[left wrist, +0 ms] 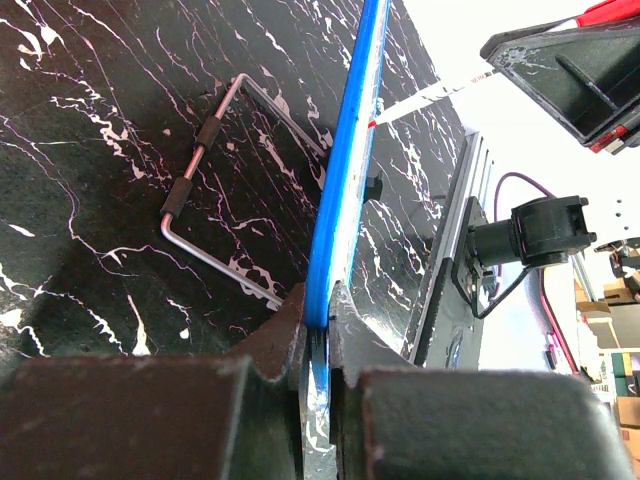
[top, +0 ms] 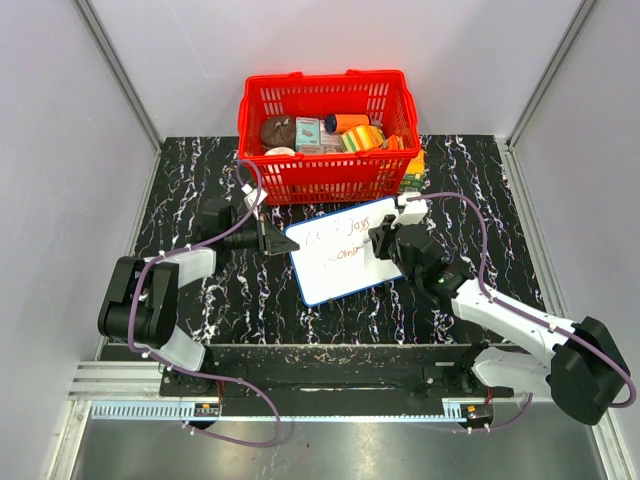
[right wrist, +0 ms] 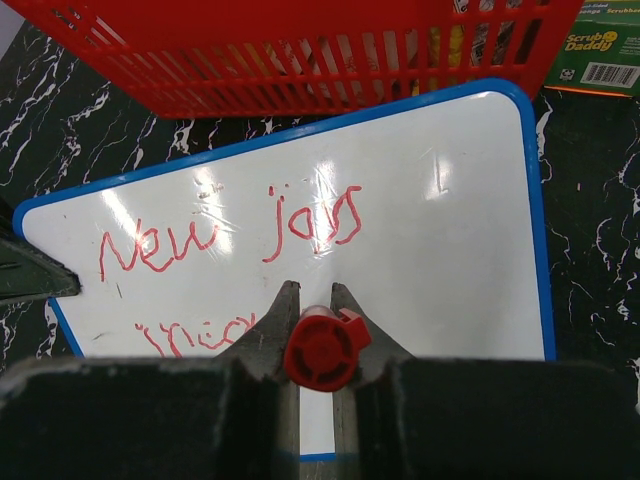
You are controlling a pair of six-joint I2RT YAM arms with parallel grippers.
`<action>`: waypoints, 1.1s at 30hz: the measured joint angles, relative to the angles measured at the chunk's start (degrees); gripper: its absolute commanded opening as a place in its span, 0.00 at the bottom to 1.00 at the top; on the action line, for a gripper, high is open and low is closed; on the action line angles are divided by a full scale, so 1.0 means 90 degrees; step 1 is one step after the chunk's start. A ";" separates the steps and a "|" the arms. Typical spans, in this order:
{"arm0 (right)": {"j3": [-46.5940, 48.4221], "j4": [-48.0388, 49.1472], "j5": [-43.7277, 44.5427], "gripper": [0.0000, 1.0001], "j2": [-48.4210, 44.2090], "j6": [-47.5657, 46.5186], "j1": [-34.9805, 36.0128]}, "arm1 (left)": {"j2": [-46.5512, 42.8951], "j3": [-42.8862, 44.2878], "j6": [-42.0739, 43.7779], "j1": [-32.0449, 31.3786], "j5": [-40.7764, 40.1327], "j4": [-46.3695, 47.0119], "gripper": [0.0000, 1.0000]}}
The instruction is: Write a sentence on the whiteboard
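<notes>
Your left claw (left wrist: pixel 318 308) is clamped on the left edge of the flat white board with the thin blue rim (top: pixel 338 262), which sits mid-table on the black marbled table (top: pixel 220 300), just on the near side of the red plastic basket (top: pixel 330 182). Your right claw (right wrist: pixel 315 300) is closed around a red marker (right wrist: pixel 322 347) and hangs over the board's right side. The red handwritten sentence (right wrist: pixel 228 232) runs in two lines, the lower one partly hidden behind that claw.

left jaws: clamped on whiteboard (left wrist: pixel 345 170) edge | wire handle (left wrist: pixel 208 135) on table (left wrist: pixel 90 130)
</notes>
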 measured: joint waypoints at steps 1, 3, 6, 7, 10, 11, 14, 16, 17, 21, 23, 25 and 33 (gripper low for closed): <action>0.0000 0.0000 0.0000 0.00 -0.0005 0.0000 0.0000 | 0.0000 0.0000 -0.0002 0.0002 0.0000 0.0000 0.00; 0.0000 -0.0007 0.0000 0.00 -0.0015 0.0000 0.0000 | 0.0000 0.0000 0.0000 0.0000 0.0000 0.0000 0.00; 0.0000 -0.0022 0.0005 0.00 -0.0051 0.0000 -0.0024 | 0.0000 0.0000 -0.0002 0.0000 0.0002 0.0002 0.00; -0.0002 -0.0039 0.0007 0.00 -0.0063 0.0000 -0.0039 | 0.0000 0.0000 0.0000 0.0000 0.0002 0.0002 0.00; -0.0010 -0.0080 0.0005 0.00 -0.0100 0.0000 -0.0068 | 0.0000 0.0000 0.0000 0.0000 0.0002 0.0005 0.00; -0.0019 -0.0104 0.0007 0.00 -0.0119 0.0000 -0.0070 | 0.0000 0.0000 0.0000 0.0000 0.0002 0.0005 0.00; -0.0058 -0.0109 0.0002 0.00 -0.0143 0.0002 -0.0070 | 0.0000 0.0000 0.0000 0.0000 0.0002 0.0005 0.00; -0.0087 -0.0109 -0.0002 0.00 -0.0160 0.0005 -0.0070 | 0.0002 0.0000 0.0000 0.0000 0.0002 0.0002 0.00; -0.0102 -0.0109 -0.0005 0.00 -0.0168 0.0007 -0.0070 | 0.0000 0.0000 0.0000 0.0000 0.0002 0.0002 0.00; -0.0121 -0.0112 -0.0012 0.00 -0.0170 0.0024 -0.0070 | 0.0000 0.0000 0.0000 0.0000 0.0000 0.0000 0.00; -0.0121 -0.0112 -0.0019 0.00 -0.0170 0.0029 -0.0070 | 0.0000 0.0000 0.0000 0.0000 0.0000 -0.0002 0.00; -0.0126 -0.0109 -0.0022 0.00 -0.0172 0.0032 -0.0070 | 0.0000 0.0000 0.0000 0.0000 0.0000 -0.0002 0.00; -0.0260 -0.0202 -0.0182 0.00 -0.0284 0.0075 -0.0070 | 0.0000 0.0000 0.0000 0.0000 0.0000 -0.0002 0.00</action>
